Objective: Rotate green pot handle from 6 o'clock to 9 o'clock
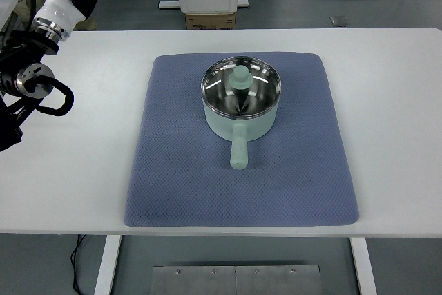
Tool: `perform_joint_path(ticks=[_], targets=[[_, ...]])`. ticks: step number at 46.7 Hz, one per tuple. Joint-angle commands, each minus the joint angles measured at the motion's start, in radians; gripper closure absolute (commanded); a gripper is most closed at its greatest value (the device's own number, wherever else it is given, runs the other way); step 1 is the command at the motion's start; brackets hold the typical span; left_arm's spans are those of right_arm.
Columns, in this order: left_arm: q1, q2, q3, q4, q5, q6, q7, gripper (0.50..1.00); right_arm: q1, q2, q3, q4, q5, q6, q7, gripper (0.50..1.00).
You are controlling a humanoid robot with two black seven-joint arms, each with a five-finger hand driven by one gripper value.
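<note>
Fingers: can't tell if open or shut; the left arm [31, 84] sits at the far left of the table [394, 115], holding nothing. The green pot [240, 101] is well off to its right, on the blue mat [173, 170]. The handle [238, 148] points straight at the robot, 6 o'clock. Only the left arm shows, so it's nearer.

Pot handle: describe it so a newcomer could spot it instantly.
On the white table lies a blue-grey mat, with a pale green pot on it. The pot handle is the short green bar sticking out toward the near edge, at 6 o'clock.
</note>
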Motion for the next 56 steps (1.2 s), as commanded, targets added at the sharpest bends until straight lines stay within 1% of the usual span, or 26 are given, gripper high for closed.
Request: perform_joint_path(ticks=[1, 3, 5, 8, 13, 17, 24, 33, 40, 43, 48, 56], targets=[[-0.041, 0.003, 0.054, -0.042, 0.034, 0.091, -0.001, 0.5, -0.001, 0.0, 0.0, 0.0, 0.0, 0.0, 0.0, 0.5], [-0.057, 0.004, 0.08, -0.074, 0.065, 0.146, -0.001, 0.5, -0.001, 0.0, 0.0, 0.0, 0.0, 0.0, 0.0, 0.5], [-0.07, 0.02, 0.102, -0.113, 0.095, 0.186, 0.0, 0.5, 0.001, 0.0, 0.0, 0.0, 0.0, 0.0, 0.0, 0.5], [-0.087, 0.04, 0.134, -0.166, 0.143, 0.2, 0.001, 0.5, 0.001, 0.0, 0.0, 0.0, 0.0, -0.001, 0.0, 0.5], [-0.125, 0.061, 0.174, -0.229, 0.17, 0.197, 0.001, 0.5, -0.001, 0.0, 0.0, 0.0, 0.0, 0.0, 0.0, 0.5], [-0.149, 0.073, 0.191, -0.255, 0.174, 0.191, 0.001, 0.5, -0.001, 0.0, 0.0, 0.0, 0.0, -0.001, 0.0, 0.5], [-0.177, 0.076, 0.196, -0.26, 0.187, 0.128, 0.001, 0.5, -0.001, 0.0, 0.0, 0.0, 0.0, 0.0, 0.0, 0.5], [-0.176, 0.066, 0.189, -0.262, 0.315, 0.128, -0.001, 0.5, 0.001, 0.0, 0.0, 0.0, 0.0, 0.0, 0.0, 0.5], [-0.179, 0.064, 0.191, -0.274, 0.336, 0.12, -0.001, 0.5, -0.001, 0.0, 0.0, -0.001, 0.0, 0.0, 0.0, 0.5], [-0.185, 0.069, 0.191, -0.303, 0.342, 0.111, -0.006, 0.5, -0.001, 0.0, 0.0, 0.0, 0.0, 0.0, 0.0, 0.5], [-0.226, 0.081, 0.199, -0.37, 0.35, 0.102, -0.038, 0.5, 0.001, 0.0, 0.0, 0.0, 0.0, -0.001, 0.0, 0.5], [-0.317, 0.124, 0.263, -0.459, 0.358, 0.082, -0.041, 0.5, 0.001, 0.0, 0.0, 0.0, 0.0, 0.0, 0.0, 0.5]])
